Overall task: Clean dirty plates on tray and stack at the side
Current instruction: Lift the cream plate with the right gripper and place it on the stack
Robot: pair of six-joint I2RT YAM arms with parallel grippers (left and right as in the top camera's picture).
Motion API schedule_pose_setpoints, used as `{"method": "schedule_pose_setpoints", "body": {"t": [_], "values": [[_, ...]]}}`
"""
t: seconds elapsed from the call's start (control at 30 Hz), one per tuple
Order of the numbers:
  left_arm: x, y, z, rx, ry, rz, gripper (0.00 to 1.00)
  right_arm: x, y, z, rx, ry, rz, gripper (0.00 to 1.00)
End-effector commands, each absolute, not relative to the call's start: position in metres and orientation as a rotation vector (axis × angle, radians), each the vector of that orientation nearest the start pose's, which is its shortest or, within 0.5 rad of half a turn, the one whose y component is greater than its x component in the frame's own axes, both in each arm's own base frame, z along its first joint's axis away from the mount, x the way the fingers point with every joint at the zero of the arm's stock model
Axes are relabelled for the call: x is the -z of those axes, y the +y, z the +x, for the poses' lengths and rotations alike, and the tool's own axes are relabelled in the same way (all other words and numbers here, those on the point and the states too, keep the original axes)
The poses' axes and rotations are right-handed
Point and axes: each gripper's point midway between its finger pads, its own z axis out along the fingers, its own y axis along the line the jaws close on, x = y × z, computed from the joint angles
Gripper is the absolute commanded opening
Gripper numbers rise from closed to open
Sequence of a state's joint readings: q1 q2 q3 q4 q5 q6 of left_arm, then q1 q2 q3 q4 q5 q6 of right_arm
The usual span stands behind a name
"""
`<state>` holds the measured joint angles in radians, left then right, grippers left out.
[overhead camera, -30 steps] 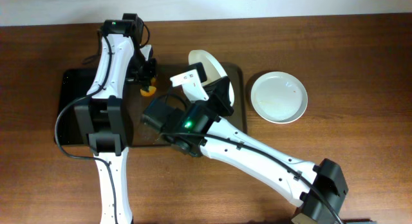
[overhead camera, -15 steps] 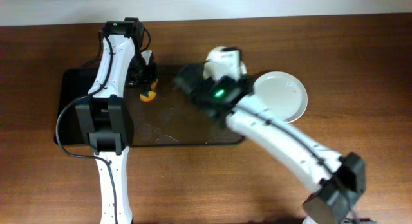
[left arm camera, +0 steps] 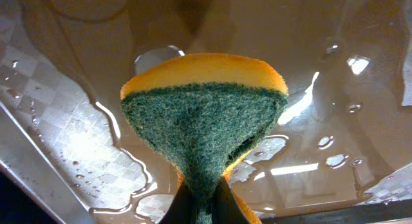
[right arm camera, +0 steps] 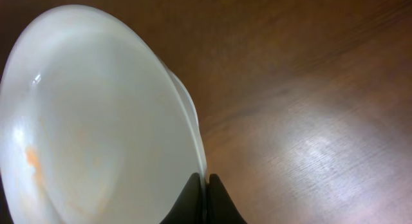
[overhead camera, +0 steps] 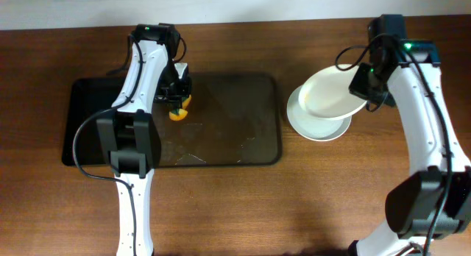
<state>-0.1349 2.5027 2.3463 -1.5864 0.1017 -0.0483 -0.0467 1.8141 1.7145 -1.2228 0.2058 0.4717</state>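
My right gripper (overhead camera: 368,85) is shut on the rim of a white plate (overhead camera: 331,96) and holds it tilted just above another white plate (overhead camera: 316,125) that lies on the table right of the tray. In the right wrist view the held plate (right arm camera: 96,121) shows faint orange smears, with my jaws (right arm camera: 207,185) pinching its edge. The dark brown tray (overhead camera: 228,116) is wet and holds no plates. My left gripper (overhead camera: 176,105) is shut on a yellow and green sponge (left arm camera: 205,121) over the tray's back left part. A third plate is out of view.
The left end of the brown tray looks black and lies partly under my left arm. Water puddles (left arm camera: 96,147) lie on the brown tray. Bare wooden table (overhead camera: 412,204) surrounds it.
My right arm has swung from the tray to the right with the plate and now holds it over the plate on the table. My left gripper with the sponge shifted slightly right.
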Motion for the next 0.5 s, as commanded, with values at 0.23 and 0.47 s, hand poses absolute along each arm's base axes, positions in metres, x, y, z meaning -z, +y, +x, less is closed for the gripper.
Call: {"method": "schedule_pose_setpoints", "body": {"t": [0.23,0.47], "values": [[-0.052,-0.083,0.442,0.158,3.282,0.175,0.01,-0.042,-0.03,0.383,0.063,2.903,0.723,0.34],[-0.051,-0.085,0.444,0.158,3.27,0.184,0.0,-0.061,-0.005,0.383,-0.144,2.926,0.645,0.54]]}}
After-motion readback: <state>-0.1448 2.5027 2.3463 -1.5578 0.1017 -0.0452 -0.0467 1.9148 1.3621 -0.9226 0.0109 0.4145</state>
